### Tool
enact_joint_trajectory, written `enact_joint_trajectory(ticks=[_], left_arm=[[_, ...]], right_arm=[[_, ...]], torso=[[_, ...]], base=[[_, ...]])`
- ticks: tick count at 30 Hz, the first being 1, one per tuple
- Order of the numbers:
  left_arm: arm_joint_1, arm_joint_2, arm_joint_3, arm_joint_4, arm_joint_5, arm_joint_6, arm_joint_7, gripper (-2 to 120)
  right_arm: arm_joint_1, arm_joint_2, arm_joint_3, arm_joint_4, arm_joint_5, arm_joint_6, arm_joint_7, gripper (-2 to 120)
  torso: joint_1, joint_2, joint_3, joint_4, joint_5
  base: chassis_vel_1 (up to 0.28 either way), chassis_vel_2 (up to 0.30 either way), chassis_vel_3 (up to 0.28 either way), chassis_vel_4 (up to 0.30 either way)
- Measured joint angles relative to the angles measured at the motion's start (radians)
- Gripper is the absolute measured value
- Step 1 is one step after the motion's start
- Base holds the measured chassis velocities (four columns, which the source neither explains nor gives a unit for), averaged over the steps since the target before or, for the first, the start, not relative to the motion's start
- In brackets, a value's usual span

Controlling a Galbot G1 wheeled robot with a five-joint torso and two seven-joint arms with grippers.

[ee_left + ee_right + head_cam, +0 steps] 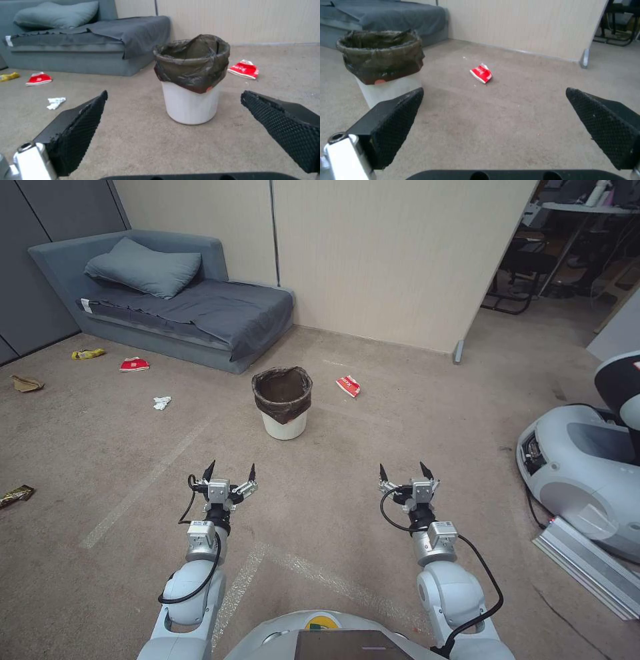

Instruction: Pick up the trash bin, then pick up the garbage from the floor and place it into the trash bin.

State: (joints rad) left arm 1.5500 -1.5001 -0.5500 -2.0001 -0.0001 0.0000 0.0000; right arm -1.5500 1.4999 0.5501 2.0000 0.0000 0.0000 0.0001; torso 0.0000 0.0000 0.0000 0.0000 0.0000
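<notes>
The trash bin (283,403), a small white pail with a dark bag over its rim, stands upright on the carpet floor (373,447) ahead of me; it appears again as the bin (191,80) and the bin (381,62). Garbage lies scattered: a red-and-white wrapper (348,385) right of the bin, another red wrapper (134,365), a white tissue (161,403), a yellow packet (88,354), a brown paper bag (27,383) and a dark packet (16,495) to the left. My left gripper (231,472) and right gripper (406,472) hover open and empty, short of the bin.
A grey sofa bed (180,307) with a pillow stands behind the bin against a beige partition wall (400,253). Another robot's grey base (587,473) and a metal rail (590,567) sit at the right. Chairs and desks stand beyond the partition.
</notes>
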Motion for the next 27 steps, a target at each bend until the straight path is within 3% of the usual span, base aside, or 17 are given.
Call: enact_joint_trajectory(ticks=[17,21,22,23,24,27], left_arm=[[0.009,0.004,-0.005,-0.006,-0.005,0.012,-0.006,100],[0.061,0.028,-0.034,-0.055,-0.039,0.077,-0.043,100],[0.105,0.048,-0.059,-0.098,-0.068,0.133,-0.076,100],[0.157,0.071,-0.087,-0.148,-0.103,0.198,-0.113,100],[0.157,0.071,-0.087,-0.148,-0.103,0.198,-0.113,100],[0.255,0.117,-0.143,-0.243,-0.169,0.322,-0.185,100]], right_arm=[[-0.013,0.002,0.001,0.003,0.002,0.002,0.015,100],[-0.104,0.023,0.008,0.042,0.024,0.02,0.109,100],[-0.163,0.036,0.012,0.065,0.037,0.031,0.165,100],[-0.181,0.038,0.016,0.073,0.046,0.041,0.174,100],[-0.181,0.038,0.016,0.073,0.046,0.041,0.174,100],[-0.182,0.036,0.02,0.074,0.049,0.051,0.168,100]], torso=[[0.0,0.0,0.0,0.0003,0.0],[0.0,0.0,0.0,0.0,-0.0001],[0.0,0.0,0.0,-0.0011,-0.0004],[0.0,0.0,0.0,-0.0004,-0.0003],[0.0,0.0,0.0,-0.0004,-0.0003],[0.0,0.0,0.0,0.0006,-0.0001]], base=[[0.0,0.0,0.0,0.0],[0.0,0.0,0.0,0.0],[0.0,0.0,0.0,0.0],[0.0,0.0,0.0,0.0],[0.0,0.0,0.0,0.0],[0.0,0.0,0.0,0.0]])
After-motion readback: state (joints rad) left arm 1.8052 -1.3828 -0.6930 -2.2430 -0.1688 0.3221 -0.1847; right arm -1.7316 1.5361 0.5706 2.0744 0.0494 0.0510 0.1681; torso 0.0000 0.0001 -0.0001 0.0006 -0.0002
